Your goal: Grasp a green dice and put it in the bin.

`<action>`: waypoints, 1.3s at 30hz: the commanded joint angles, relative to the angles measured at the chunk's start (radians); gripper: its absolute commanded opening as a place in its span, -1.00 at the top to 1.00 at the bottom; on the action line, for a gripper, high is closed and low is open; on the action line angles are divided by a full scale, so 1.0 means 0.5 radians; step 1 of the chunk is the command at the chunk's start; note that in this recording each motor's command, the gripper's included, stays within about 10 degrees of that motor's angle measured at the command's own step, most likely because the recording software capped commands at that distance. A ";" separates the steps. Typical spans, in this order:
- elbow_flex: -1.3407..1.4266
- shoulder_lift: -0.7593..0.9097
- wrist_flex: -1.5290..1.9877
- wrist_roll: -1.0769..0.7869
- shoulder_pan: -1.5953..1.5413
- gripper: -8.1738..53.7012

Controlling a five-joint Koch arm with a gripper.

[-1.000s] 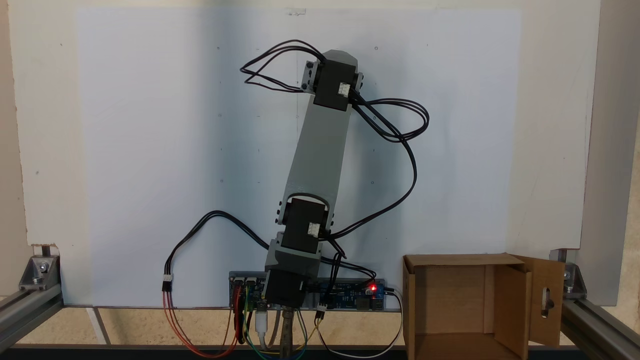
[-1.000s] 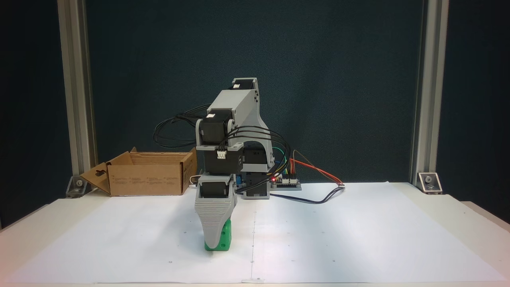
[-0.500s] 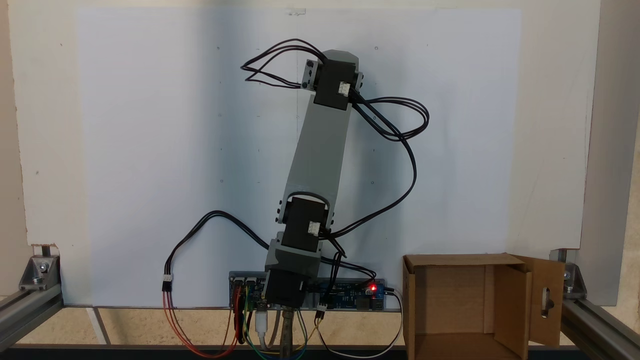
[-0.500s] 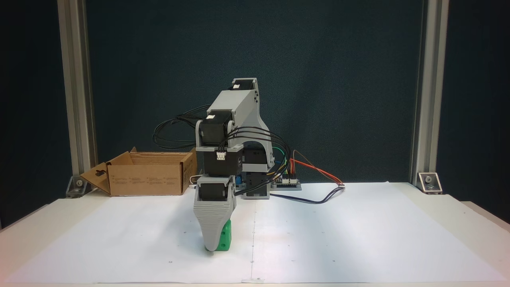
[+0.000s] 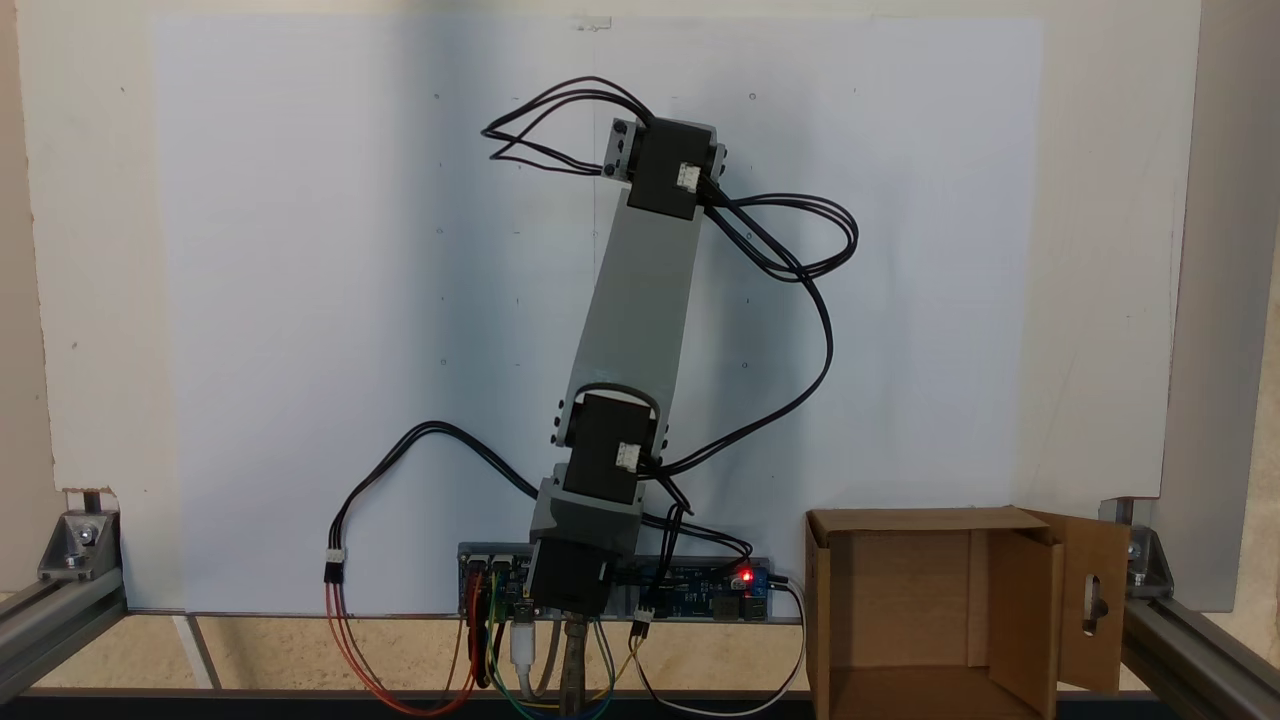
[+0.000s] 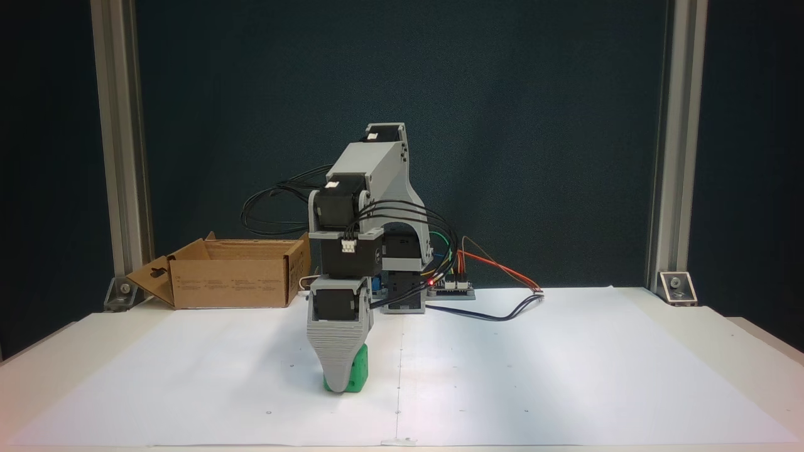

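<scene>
My gripper (image 6: pixel 339 386) is down at the front of the white paper sheet (image 6: pixel 565 376), and from the low front camera only one broad grey jaw faces me, with the other hidden behind it. So I cannot tell whether my jaws are clenched on anything or merely standing around it. The green dice (image 6: pixel 357 375) sits right at that jaw, peeking out on its right side and a little on its left, resting on or just above the paper; I cannot say which.

I judge this to be the grasping step: I am placed on the dice, and nothing has gone to the bin yet. The next move calls for a firm squeeze, then a straight lift clear of the desk (image 6: pixel 754 342), since a small hard cube could slip or twist out.

Further back stands my base with its wiring and a lit red lamp on the controller board (image 5: pixel 700 580). Beyond, at the far left corner in the front camera, sits the bin (image 6: pixel 232 282), open-topped, flaps spread, well apart from the dice. In the view from above, the bin (image 5: pixel 900 610) lies just right of my base, so the carry will swing back and across.
</scene>
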 commanded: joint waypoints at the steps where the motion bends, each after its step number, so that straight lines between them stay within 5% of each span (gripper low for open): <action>1: -0.034 0.267 0.107 0.132 -0.015 0.36; 8: -0.058 0.752 0.218 0.150 -0.209 0.36; 19: -0.077 0.991 0.304 0.147 -0.175 0.36; 39: -0.230 1.236 0.485 -0.746 2.350 0.36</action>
